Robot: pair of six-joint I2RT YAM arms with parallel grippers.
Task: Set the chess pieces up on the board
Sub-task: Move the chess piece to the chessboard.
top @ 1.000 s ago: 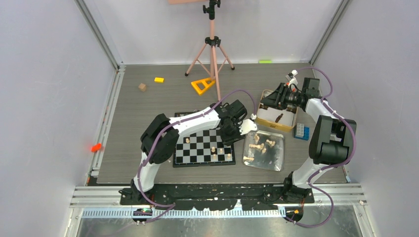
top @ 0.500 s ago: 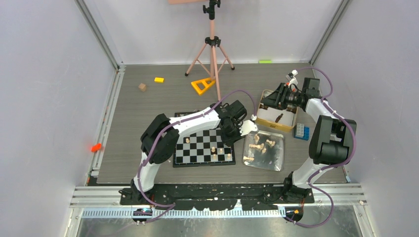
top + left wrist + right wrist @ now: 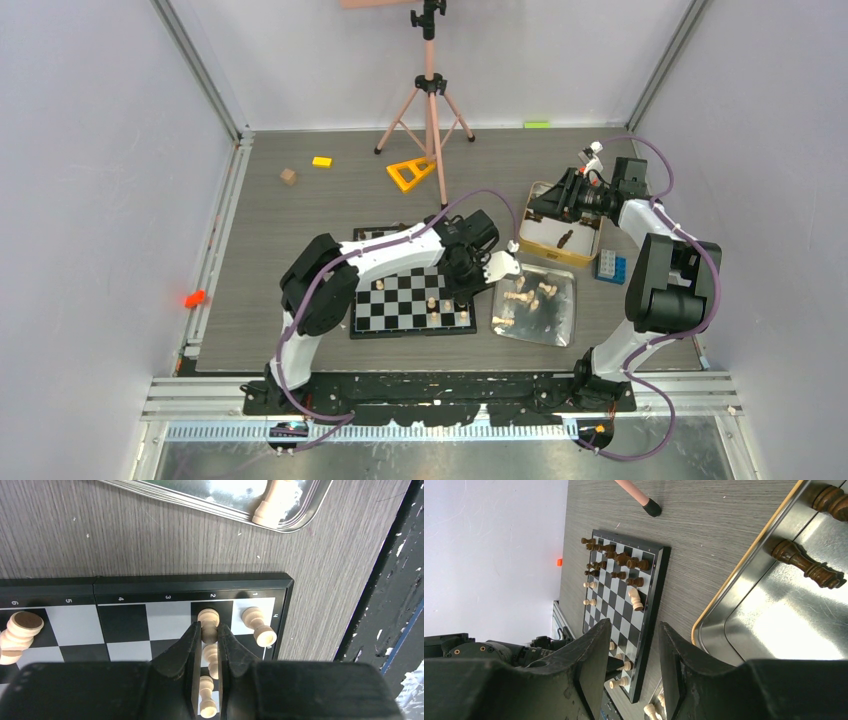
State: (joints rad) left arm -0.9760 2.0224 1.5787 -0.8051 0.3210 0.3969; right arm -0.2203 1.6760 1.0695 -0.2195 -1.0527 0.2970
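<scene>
The board lies in front of the left arm. My left gripper is over its near right corner, shut on a light tan chess piece above a black square of the board. More light pieces stand beside it. Other light pieces lie in the silver tray. My right gripper is open and empty above the gold-rimmed tin. In the right wrist view a dark piece lies in that tin, and several dark pieces stand at the board's far end.
A pink tripod stands at the back, with a yellow triangle block at its foot. A blue block lies right of the tin. A yellow block and a wooden cube lie far left.
My left gripper has moved slightly at the board's near right corner and closed on the light piece. The right arm has not moved.
</scene>
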